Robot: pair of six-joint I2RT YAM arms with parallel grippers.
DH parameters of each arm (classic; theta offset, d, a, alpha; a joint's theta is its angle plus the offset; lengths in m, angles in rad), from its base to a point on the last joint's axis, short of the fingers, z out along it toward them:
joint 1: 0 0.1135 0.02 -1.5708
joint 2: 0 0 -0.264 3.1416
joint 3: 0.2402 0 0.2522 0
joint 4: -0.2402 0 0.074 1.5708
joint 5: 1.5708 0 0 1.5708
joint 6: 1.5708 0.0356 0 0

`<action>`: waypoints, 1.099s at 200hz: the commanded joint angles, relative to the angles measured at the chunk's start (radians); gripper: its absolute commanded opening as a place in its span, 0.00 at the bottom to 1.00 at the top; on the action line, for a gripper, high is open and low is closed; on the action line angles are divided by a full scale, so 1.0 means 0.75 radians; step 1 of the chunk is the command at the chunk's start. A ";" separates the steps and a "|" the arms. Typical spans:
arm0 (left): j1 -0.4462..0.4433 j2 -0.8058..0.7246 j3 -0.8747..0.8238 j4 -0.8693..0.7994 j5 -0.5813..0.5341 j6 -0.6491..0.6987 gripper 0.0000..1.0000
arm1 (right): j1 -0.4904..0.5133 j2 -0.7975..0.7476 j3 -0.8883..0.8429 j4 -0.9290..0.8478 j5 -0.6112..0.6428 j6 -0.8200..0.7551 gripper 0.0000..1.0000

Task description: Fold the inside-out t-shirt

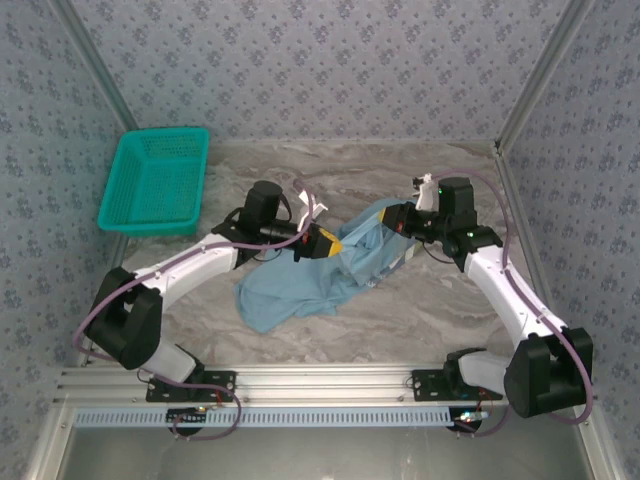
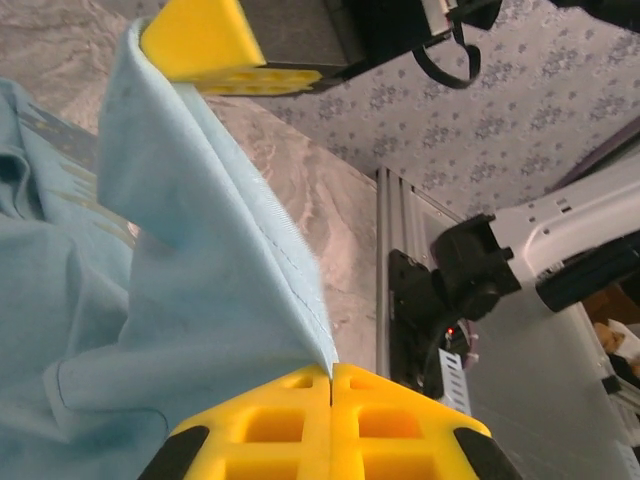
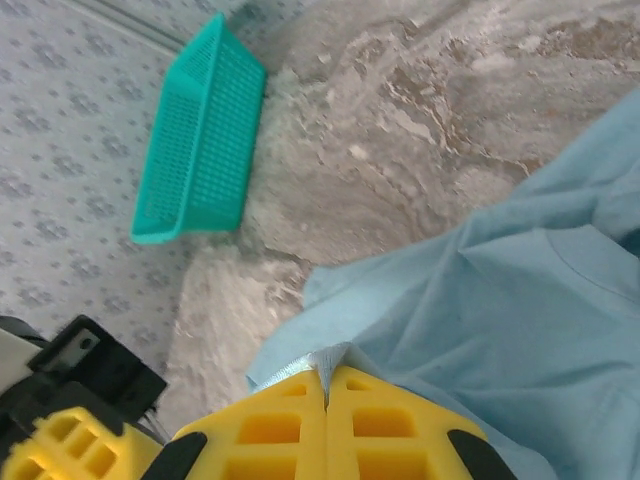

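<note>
The light sky-blue t-shirt (image 1: 300, 282) lies bunched in the middle of the table, its upper part lifted between both arms. My left gripper (image 1: 330, 246) is shut on a hemmed edge of the t-shirt (image 2: 200, 300); its yellow fingertips (image 2: 290, 385) pinch the cloth at the seam. My right gripper (image 1: 385, 218) is shut on another edge of the t-shirt (image 3: 480, 300), with a pinch of fabric standing up between its fingertips (image 3: 375, 385). In the left wrist view the right gripper's yellow fingers (image 2: 205, 40) hold the same stretched edge above. No white tag is visible.
A teal mesh basket (image 1: 157, 180) sits at the back left of the marble table (image 1: 400, 310), also seen as a basket (image 3: 200, 135) in the right wrist view. Patterned walls close in the back and sides. An aluminium rail (image 1: 320, 380) runs along the near edge.
</note>
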 commanded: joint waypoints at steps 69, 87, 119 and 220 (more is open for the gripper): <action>0.141 0.201 0.140 -0.250 -0.743 -0.093 0.06 | 0.133 0.211 0.058 -0.050 0.189 -0.074 0.00; 0.132 0.223 0.154 -0.244 -0.891 -0.129 0.21 | 0.135 0.310 0.037 0.126 0.160 0.043 0.00; 0.053 0.085 0.008 -0.168 -1.040 -0.127 0.41 | 0.133 0.478 0.084 0.243 0.121 0.126 0.00; -0.327 0.356 0.401 -0.544 -1.430 0.144 0.43 | 0.046 0.416 0.069 0.231 0.083 0.106 0.00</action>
